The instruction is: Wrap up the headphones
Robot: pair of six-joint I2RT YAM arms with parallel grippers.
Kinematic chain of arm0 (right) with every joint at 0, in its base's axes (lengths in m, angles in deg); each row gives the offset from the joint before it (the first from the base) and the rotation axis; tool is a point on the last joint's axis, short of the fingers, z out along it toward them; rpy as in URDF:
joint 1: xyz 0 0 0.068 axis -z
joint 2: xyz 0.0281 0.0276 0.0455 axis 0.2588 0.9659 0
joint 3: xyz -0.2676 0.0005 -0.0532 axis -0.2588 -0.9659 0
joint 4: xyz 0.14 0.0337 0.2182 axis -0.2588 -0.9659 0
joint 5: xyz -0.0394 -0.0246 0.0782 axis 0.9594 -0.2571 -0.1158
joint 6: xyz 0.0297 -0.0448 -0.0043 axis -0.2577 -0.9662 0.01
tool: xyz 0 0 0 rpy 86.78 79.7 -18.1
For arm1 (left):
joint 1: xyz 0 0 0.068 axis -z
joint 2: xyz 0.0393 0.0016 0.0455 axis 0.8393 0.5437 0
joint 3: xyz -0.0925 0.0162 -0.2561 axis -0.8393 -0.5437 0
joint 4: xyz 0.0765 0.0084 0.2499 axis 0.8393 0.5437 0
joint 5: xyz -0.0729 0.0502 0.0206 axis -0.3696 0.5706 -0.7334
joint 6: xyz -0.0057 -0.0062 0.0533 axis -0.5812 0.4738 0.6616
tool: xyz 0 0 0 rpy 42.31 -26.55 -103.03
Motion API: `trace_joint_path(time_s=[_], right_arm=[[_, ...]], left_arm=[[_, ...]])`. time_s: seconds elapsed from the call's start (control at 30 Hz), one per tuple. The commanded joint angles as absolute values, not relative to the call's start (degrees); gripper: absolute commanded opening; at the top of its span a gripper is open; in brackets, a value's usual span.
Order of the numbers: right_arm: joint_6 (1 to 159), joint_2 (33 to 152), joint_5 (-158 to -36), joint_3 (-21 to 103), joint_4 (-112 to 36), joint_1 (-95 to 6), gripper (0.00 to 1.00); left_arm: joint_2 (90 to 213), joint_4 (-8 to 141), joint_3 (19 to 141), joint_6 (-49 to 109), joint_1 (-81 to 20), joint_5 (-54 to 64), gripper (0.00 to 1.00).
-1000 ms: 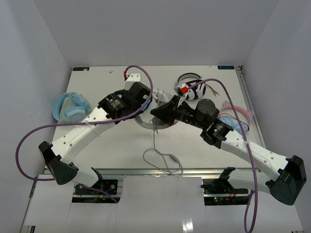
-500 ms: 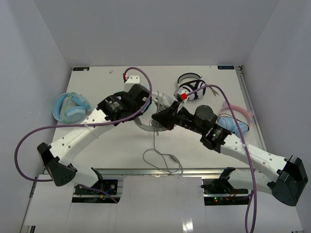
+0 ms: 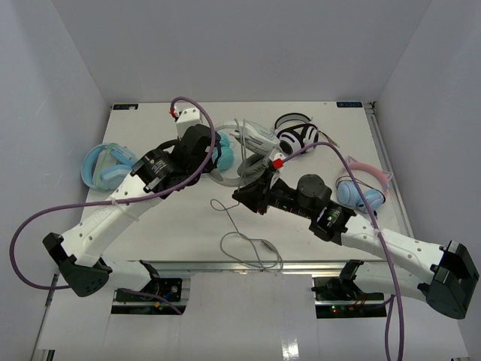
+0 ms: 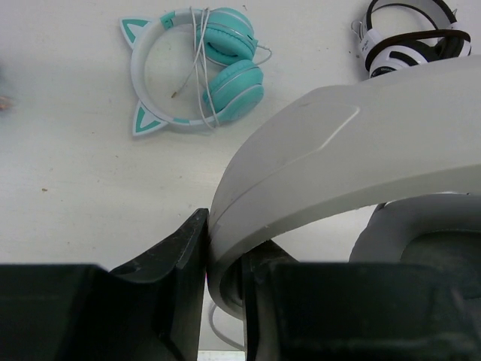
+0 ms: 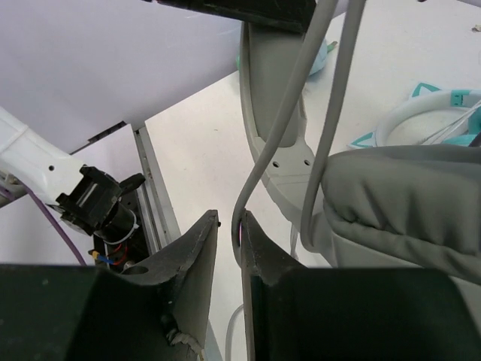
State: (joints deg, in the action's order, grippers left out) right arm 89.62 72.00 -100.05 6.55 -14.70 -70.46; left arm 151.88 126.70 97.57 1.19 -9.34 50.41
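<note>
Cable [image 3: 252,244] lay in loose loops on the table on the near side of the headphones [image 3: 257,141], then rose in a thin grey line toward them. Partway up that line the right gripper [image 3: 242,197] had its two fingers drawn almost together with the cable running loose in the narrow slot between them, as its wrist view showed. From this claw the headphones sat just beyond and slightly to the right, with the cable's length running near to far between the two, so any winding looked likely to fall to the right arm. The headphones were lifted at mid-table, with one padded cup [image 5: 406,195] close by the right fingers. On their left side the left gripper [image 4: 225,259] was clamped on the grey-white headband [image 4: 338,165]. Beneath and beyond lay teal cat-eared headphones [image 4: 199,68], and farther right the striped headphones [image 4: 409,37]. The second cup, the cable's joint with the cup and its plug end could not be made out.
</note>
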Motion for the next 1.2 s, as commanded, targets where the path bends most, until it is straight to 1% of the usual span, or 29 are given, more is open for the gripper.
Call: trace_joint_path(time_s=[0.0,0.13,0.37,0.63,0.87,1.07,1.17], right_arm=[[87.5,72.6,-95.9,4.9,-11.0,-71.5,0.28],[85.9,73.3,-93.9,1.2,-4.7,-71.6,0.33],[83.4,76.8,-93.4,-5.5,14.1,-72.0,0.39],[81.4,82.6,-89.7,-8.8,29.6,-72.1,0.45],[83.8,88.7,-87.5,-11.5,42.4,-72.1,0.47],[84.3,91.9,-88.4,-11.7,46.4,-72.0,0.47],[84.9,94.9,-88.8,-12.0,52.1,-72.0,0.47]], left_arm=[[148.6,121.9,100.6,-1.7,-9.5,51.0,0.0],[147.2,121.9,100.6,-2.2,-9.4,50.2,0.0],[144.6,120.7,99.3,-2.9,-9.4,48.4,0.0],[142.0,118.7,97.8,-3.4,-9.5,46.1,0.0],[140.5,118.7,97.4,-3.7,-9.4,46.3,0.0],[139.2,118.9,97.7,-3.8,-9.5,47.6,0.0],[138.7,118.2,96.8,-4.4,-9.5,47.3,0.0]])
